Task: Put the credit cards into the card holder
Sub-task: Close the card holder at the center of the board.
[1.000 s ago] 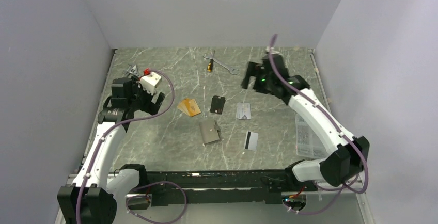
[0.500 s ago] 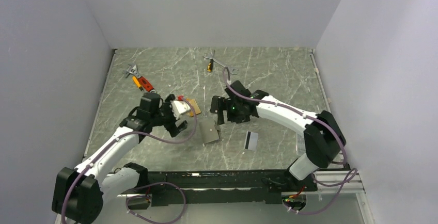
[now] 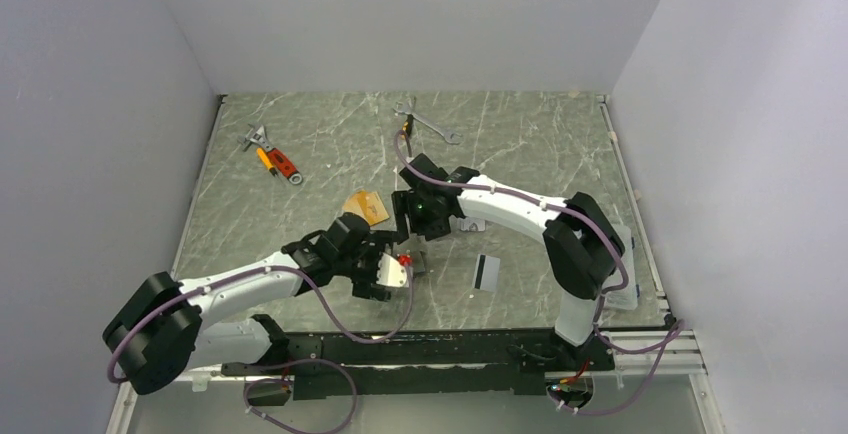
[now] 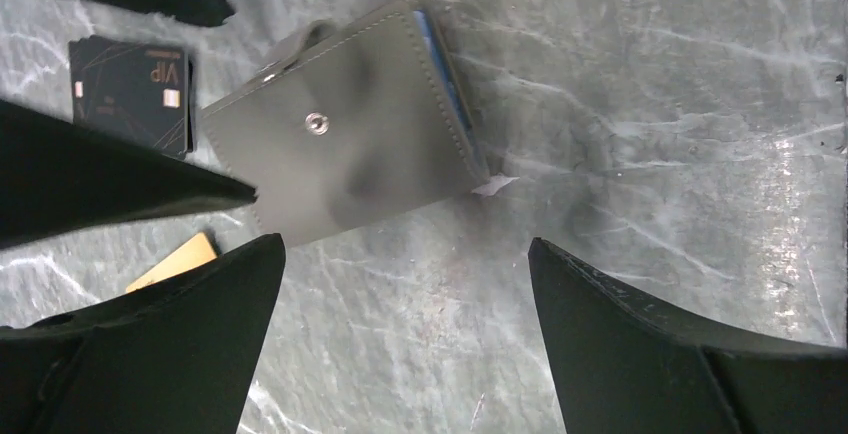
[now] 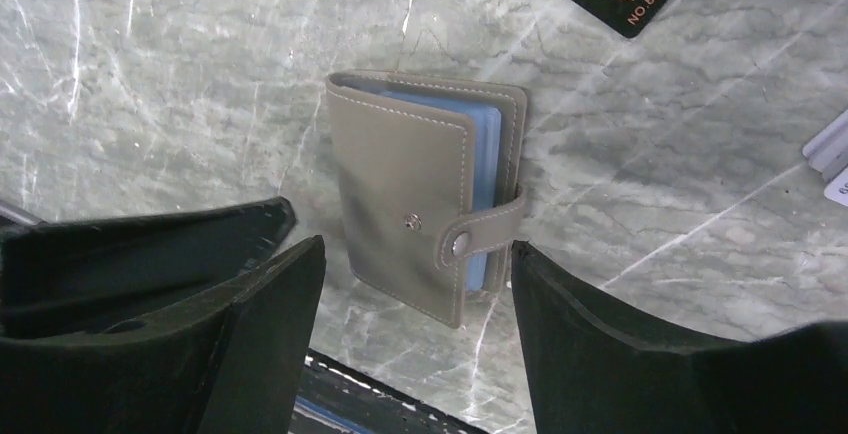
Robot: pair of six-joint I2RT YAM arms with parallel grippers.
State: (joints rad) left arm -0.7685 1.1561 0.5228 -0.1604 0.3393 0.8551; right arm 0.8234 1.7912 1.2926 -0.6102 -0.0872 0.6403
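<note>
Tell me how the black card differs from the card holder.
The card holder is taupe-grey; the black card is black with VIP lettering. The holder is thick and folded, with a strap; the card is one thin sheet. The holder looks larger than the card. Both lie flat on the table.

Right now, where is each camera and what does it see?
Top external: high at the near edge, facing down at the table; both arms show.
Left wrist: on that wrist, facing down at card holder; open left gripper shows.
Right wrist: on that wrist, facing down; open right gripper shows.
Wrist views share the card holder and black card.
</note>
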